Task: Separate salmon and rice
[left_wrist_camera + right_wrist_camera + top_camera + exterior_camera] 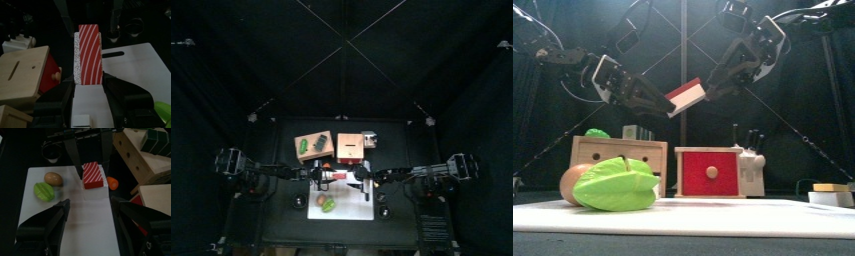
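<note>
The left fingers (657, 103) are gripping the salmon-and-rice block (687, 95) in mid-air while the right fingers (724, 85) are hanging wide open beside it, risking a glancing push that knocks it loose

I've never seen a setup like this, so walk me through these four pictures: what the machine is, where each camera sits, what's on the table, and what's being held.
This is a two-armed robot at a small black table inside black curtains. One picture looks straight down from high above, one looks level from the table's front edge, and two come from cameras on the arms' wrists.

The left gripper holds up a sushi piece in the air: red-and-white striped salmon on a white rice block. The right gripper hangs wide open just to the right of it, holding nothing.

Below lies a white cutting board with a green lumpy toy and a brown egg-shaped piece. Behind stand a tan wooden box and a red-fronted box.
</note>
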